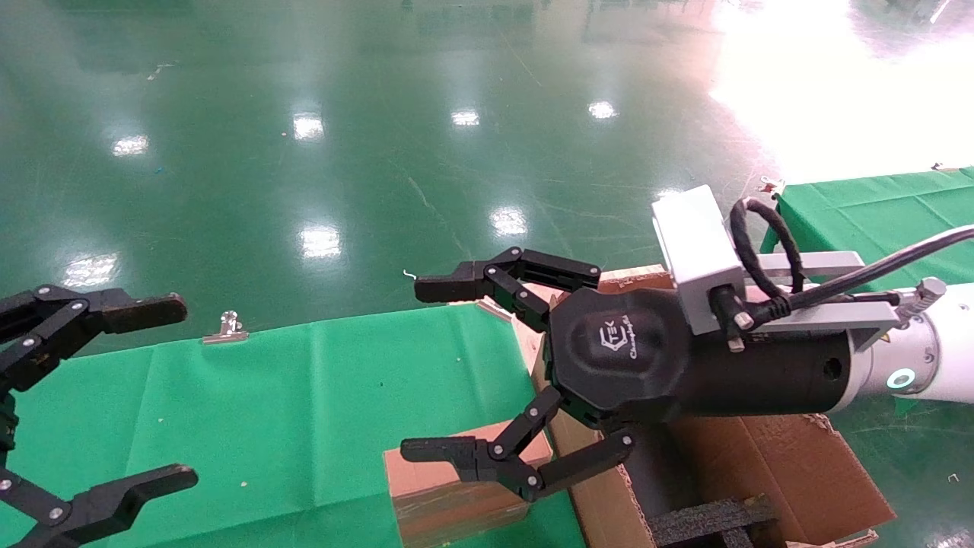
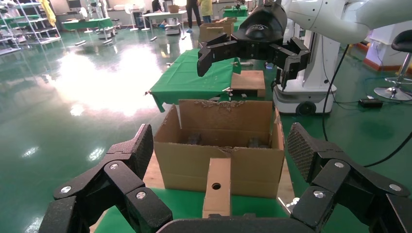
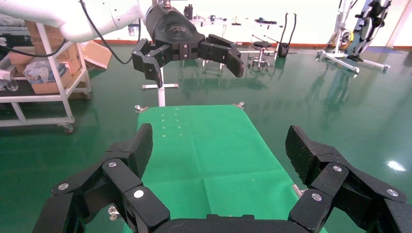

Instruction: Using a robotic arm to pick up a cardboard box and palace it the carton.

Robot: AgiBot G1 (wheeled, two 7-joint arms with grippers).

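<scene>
The small flat cardboard box stands on the green table cloth, beside the large carton with ragged flaps and black foam inside. My right gripper, on the white arm with a black wrist, is open and empty, hovering above the box and the carton's left wall. My left gripper is open and empty over the table's left part. In the left wrist view the box shows its round hole, in front of the carton, between my open left gripper's fingers; the right gripper hangs beyond.
A metal clip holds the cloth at the table's far edge. A second green table stands at the right. Shiny green floor lies beyond. The right wrist view shows the cloth, its open gripper and the left gripper farther off.
</scene>
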